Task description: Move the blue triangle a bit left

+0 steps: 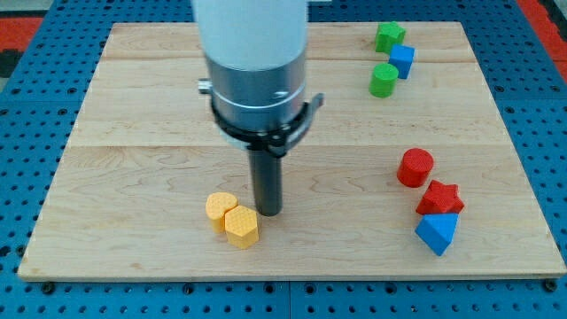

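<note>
The blue triangle (pixel 437 232) lies near the board's (pixel 133 133) right front corner, touching the red star (pixel 440 197), w/ the red cylinder (pixel 415 167) just beyond. The arm has no claw, only a rod; my tip (pixel 267 213) stands far left of them, just beside the yellow hexagon (pixel 241 227) and yellow heart (pixel 221 209).

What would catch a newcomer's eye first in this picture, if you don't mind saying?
The big white and grey arm fills the view's top centre, and my tip stands just right of two touching yellow blocks. At the view's lower right, the blue triangle sits against a red star, with a red cylinder above them.
</note>
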Controlling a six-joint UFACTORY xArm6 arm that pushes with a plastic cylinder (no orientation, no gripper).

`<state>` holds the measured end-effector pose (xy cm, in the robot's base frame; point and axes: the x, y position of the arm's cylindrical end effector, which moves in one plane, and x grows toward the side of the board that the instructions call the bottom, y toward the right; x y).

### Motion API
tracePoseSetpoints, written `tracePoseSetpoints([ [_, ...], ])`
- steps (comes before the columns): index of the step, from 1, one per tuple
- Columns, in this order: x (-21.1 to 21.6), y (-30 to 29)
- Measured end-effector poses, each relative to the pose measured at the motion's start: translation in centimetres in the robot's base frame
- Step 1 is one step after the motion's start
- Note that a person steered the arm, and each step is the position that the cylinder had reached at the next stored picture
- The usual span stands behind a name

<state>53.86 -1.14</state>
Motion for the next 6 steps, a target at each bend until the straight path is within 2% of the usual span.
tracePoseSetpoints([
  [6,0.0,3.0],
])
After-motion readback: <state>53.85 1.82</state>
